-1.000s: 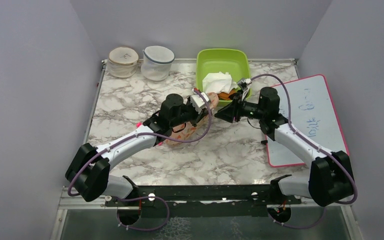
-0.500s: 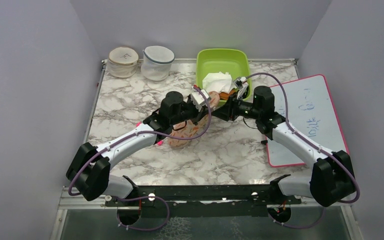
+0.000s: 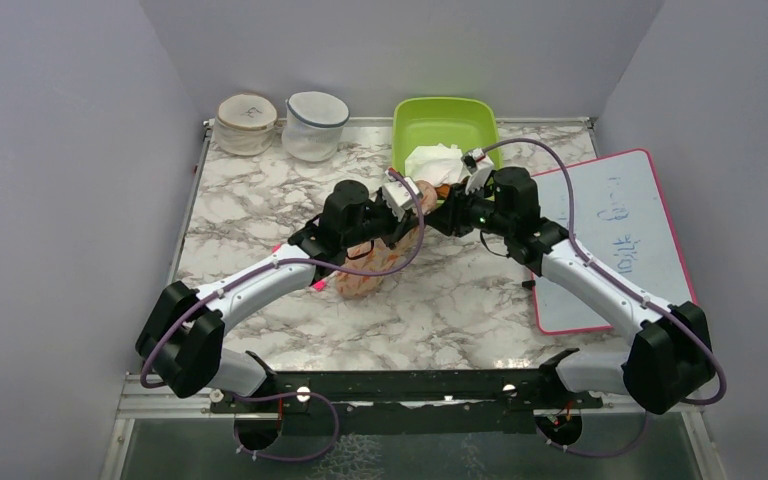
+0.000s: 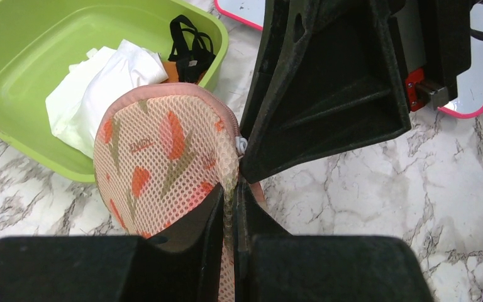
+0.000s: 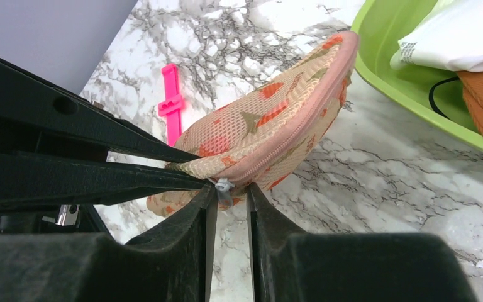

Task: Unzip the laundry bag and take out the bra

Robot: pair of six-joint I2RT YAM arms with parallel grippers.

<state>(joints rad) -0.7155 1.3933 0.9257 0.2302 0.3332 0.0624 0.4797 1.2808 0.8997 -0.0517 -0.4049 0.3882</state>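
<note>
The peach mesh laundry bag [image 3: 372,265] with orange-red motifs and pink zip edging hangs tilted off the marble table near the middle. My left gripper [image 4: 229,192] is shut on a pinch of its mesh beside the zip; in the top view it is [image 3: 415,208]. The bag shows in the left wrist view [image 4: 157,151] and in the right wrist view [image 5: 270,126]. My right gripper [image 5: 229,192] is open by a narrow gap. The white zip pull [image 5: 223,187] lies between its jaws, against the left finger. The zip looks closed. The bra is hidden.
A green tub [image 3: 445,120] behind the grippers holds a white cloth [image 3: 430,160] and a black-and-orange garment [image 4: 188,53]. Two round mesh tubs [image 3: 246,122] [image 3: 315,125] stand at the back left. A pink-edged whiteboard [image 3: 615,230] lies at the right.
My right gripper has moved slightly back until its jaws sit around the zip pull. My left gripper has hardly moved, with the bag still in it.
</note>
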